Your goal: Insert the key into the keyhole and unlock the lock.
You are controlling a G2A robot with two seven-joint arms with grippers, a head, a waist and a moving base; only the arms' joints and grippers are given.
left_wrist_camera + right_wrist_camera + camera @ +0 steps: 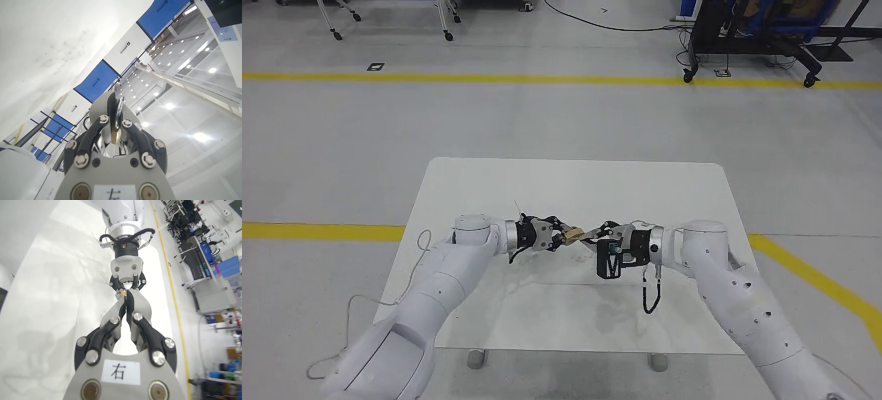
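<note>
Lock (pixel 570 236), one, between left gripper (pixel 558 234), right gripper (pixel 588 237)

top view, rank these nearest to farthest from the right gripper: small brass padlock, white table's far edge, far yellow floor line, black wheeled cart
From the right gripper:
1. small brass padlock, at its fingertips
2. white table's far edge, straight ahead
3. far yellow floor line, on the floor beyond the table
4. black wheeled cart, far back on the right

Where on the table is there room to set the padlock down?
Free: the table strip along its far edge, and the near patch between both forearms. Crowded: above mid-table, where left gripper, padlock, key and right gripper meet.
</note>
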